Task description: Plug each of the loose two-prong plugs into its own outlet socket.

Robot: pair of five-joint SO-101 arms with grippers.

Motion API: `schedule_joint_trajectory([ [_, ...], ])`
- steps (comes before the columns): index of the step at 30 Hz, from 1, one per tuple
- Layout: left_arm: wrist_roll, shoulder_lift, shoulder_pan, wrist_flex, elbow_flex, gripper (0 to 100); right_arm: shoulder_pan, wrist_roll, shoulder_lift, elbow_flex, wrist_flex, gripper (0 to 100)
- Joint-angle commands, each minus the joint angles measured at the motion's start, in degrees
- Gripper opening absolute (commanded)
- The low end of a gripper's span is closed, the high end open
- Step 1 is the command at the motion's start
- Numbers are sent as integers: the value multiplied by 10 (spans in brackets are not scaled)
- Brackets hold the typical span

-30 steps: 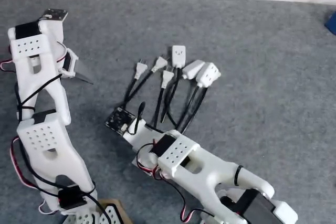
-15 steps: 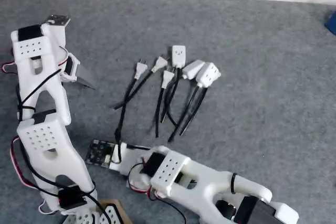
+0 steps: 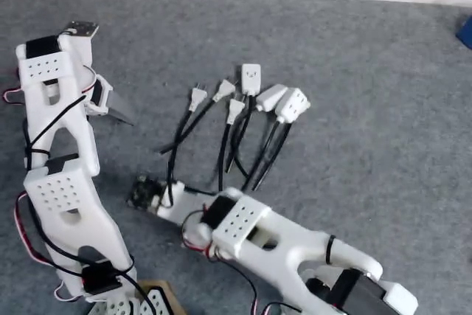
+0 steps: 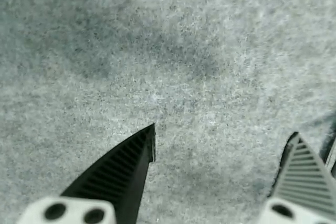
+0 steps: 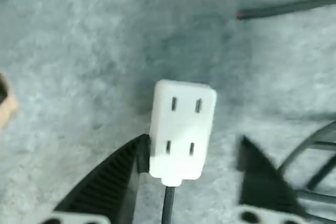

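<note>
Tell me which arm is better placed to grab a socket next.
Right. The right gripper is open and straddles a socket, so it probably only needs to close. The left gripper hangs open over bare carpet, away from the cords.

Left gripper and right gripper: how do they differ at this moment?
The left gripper hangs over grey mat, nothing between its fingers; the right gripper has a white socket between its. The left gripper touches nothing; one finger of the right gripper seems to rest against the socket. Both are open.
</note>
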Motion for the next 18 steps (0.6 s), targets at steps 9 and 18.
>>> schedule_joint_trajectory([
  [9,-6,-41,27,-3,-4,377,72,-111,-7,-147,34,406],
  [18,29,-37,89,19,-84,444,370,-273,-1,-394,225,406],
])
